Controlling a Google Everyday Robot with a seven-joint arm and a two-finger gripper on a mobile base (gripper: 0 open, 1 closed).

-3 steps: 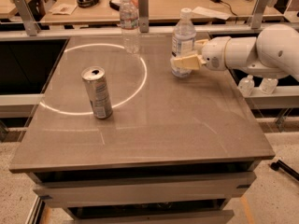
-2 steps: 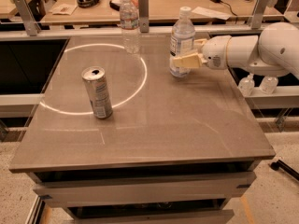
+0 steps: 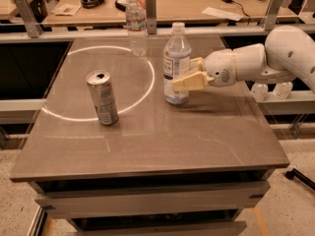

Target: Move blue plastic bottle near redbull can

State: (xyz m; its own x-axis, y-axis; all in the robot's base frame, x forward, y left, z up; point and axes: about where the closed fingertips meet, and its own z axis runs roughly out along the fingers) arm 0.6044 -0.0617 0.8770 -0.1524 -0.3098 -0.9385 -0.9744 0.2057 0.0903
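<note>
A white robot arm [image 3: 275, 58] reaches in from the right over a brown table [image 3: 197, 136], ending in a gripper [image 3: 184, 75] with two cream-coloured fingers [image 3: 189, 81]. The fingers are closed around the blue plastic bottle [image 3: 176, 53], one pressed across its front and the other behind it, at about the bottle's lower half. The bottle stands upright between the fingers, its base at or just above the tabletop; which of the two cannot be told. It is tall and made of clear plastic with a faint blue tint, topped by a white cap, and it carries a white-and-blue label with dark lettering on its upper body. To the left of the gripper and a little nearer the camera, well apart from it, stands the redbull can [image 3: 102, 97], a slim silver can with a blue-and-silver side and a dark opening in its top. A thin bright ring of light [image 3: 74, 118] lies on the table, curving between the gripper and the can. Beyond the gripper, near the far edge of the table, stands a slimmer clear water bottle [image 3: 136, 18].
</note>
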